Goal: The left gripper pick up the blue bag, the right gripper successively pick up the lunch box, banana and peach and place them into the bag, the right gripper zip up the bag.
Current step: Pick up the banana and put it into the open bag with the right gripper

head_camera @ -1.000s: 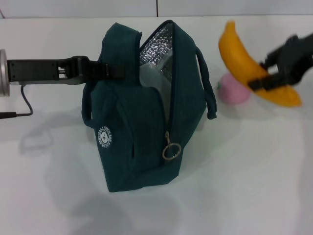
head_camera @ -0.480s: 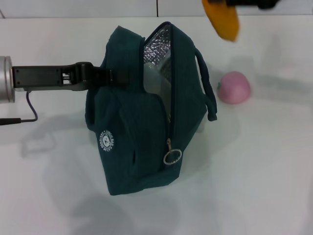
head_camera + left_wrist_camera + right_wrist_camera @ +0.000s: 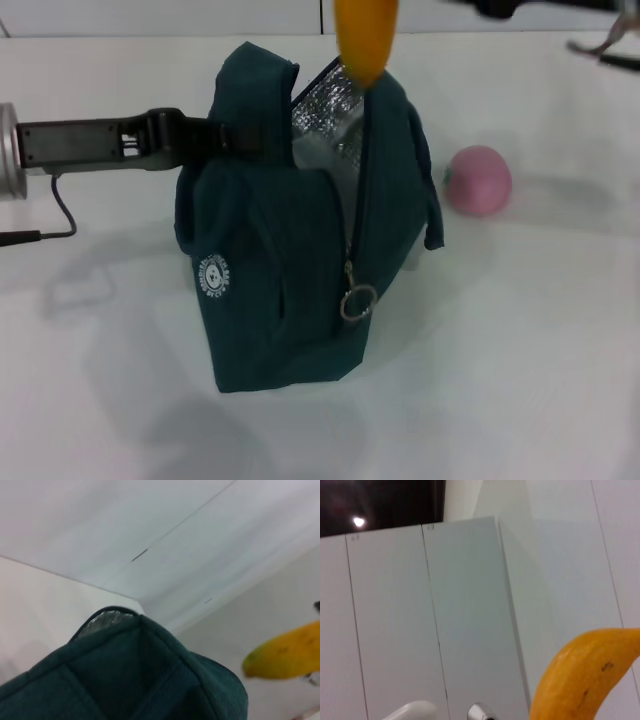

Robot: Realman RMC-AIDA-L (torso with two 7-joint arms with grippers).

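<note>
The blue bag (image 3: 290, 260) stands upright mid-table, its top unzipped and the silver lining (image 3: 325, 105) showing. My left gripper (image 3: 238, 140) reaches in from the left and is shut on the bag's upper edge. The banana (image 3: 365, 40) hangs upright from the top of the head view, its lower tip at the bag's opening. It also shows in the left wrist view, banana (image 3: 285, 655), and the right wrist view, banana (image 3: 590, 680). My right gripper holds it from the right, out of frame; only its dark arm (image 3: 520, 8) shows. A pale surface inside the opening may be the lunch box (image 3: 318, 160). The peach (image 3: 478, 180) lies right of the bag.
A ring zip pull (image 3: 357, 300) hangs on the bag's front. A black cable (image 3: 55, 215) hangs from the left arm. White table (image 3: 520, 350) stretches in front of and to the right of the bag.
The banana has been carried up and leftward, from beside the peach to above the bag's opening. The bag has shifted slightly in the left gripper.
</note>
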